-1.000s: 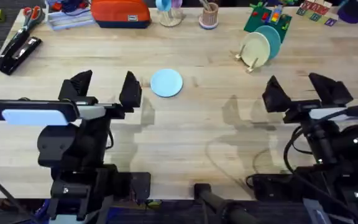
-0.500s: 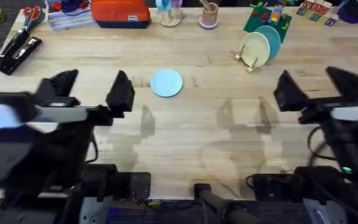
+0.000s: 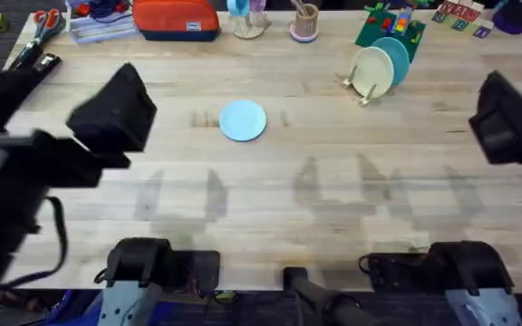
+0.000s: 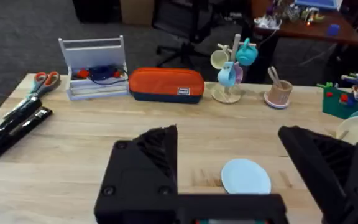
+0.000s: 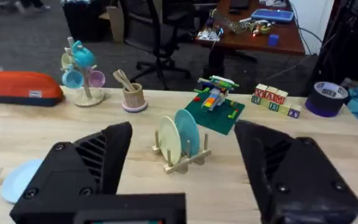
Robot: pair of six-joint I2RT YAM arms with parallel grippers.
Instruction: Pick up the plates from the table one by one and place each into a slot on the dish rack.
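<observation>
Light blue plate (image 4: 246,176) lies on the table (flat, untouched).

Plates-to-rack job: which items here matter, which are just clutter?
Job items:
- light blue plate flat on the table
- dish rack holding a cream plate and a teal plate
- left pincer and right pincer, both open

Clutter:
- orange pouch
- scissors
- stapler
- mug tree
- green toy board
- tape roll
</observation>
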